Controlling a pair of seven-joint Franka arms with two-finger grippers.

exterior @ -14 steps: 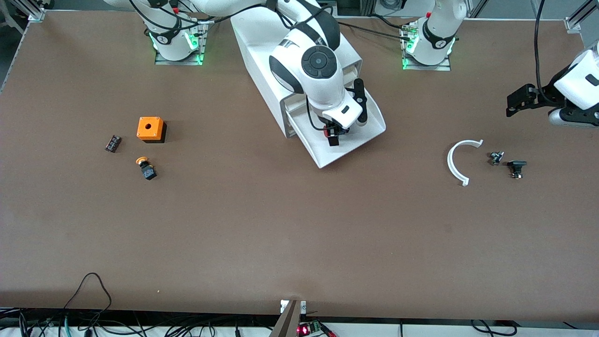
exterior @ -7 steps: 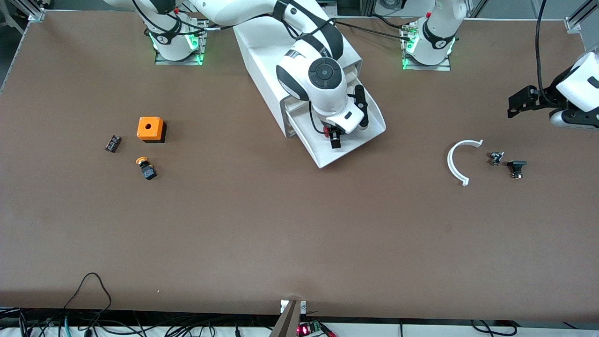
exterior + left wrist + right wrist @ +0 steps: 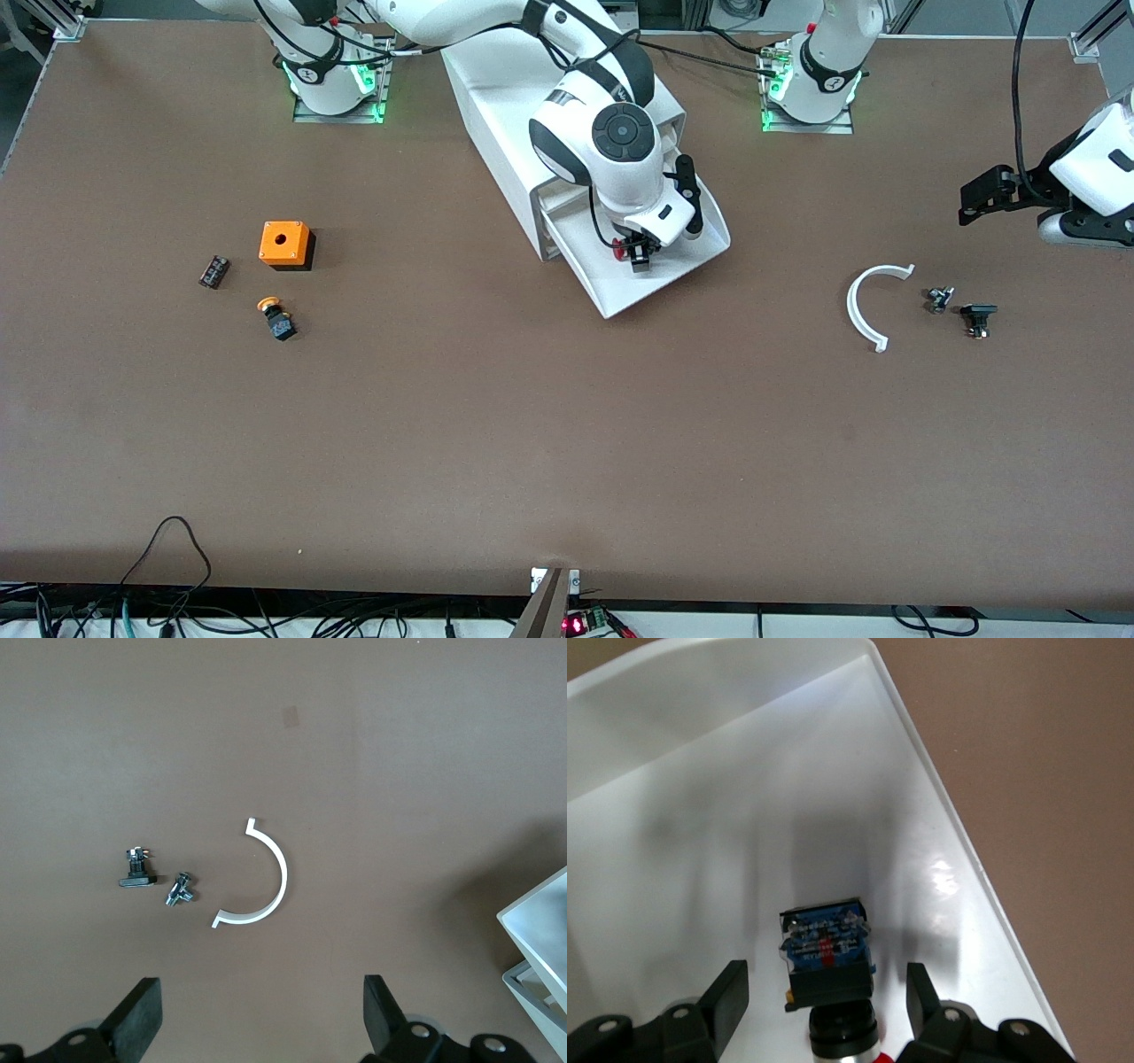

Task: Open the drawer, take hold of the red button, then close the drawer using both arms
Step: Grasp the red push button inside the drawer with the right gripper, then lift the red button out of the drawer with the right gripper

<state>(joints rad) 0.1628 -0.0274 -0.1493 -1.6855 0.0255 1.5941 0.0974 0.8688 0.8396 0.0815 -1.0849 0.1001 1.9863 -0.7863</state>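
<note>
The drawer [image 3: 666, 282], the lowest of the white cabinet [image 3: 496, 106], is pulled out toward the front camera. The red-capped button [image 3: 618, 252] lies on its side in it. In the right wrist view the button's black and blue body [image 3: 827, 955] lies on the drawer floor [image 3: 700, 815]. My right gripper [image 3: 640, 254] is down in the drawer, open, with one finger [image 3: 729, 995] on each side of the button and a gap to both; it shows in its wrist view [image 3: 827, 1003]. My left gripper [image 3: 974, 197] waits open and empty above the left arm's end of the table [image 3: 260, 1023].
An orange box with a hole [image 3: 284, 244], an orange-capped button [image 3: 276, 319] and a small black part [image 3: 213, 270] lie toward the right arm's end. A white arc [image 3: 864, 310] and two small metal parts [image 3: 939, 299] [image 3: 978, 317] lie under the left gripper's area.
My right gripper has shifted a little toward the cabinet and come down over the button in the drawer. The left arm has barely moved.
</note>
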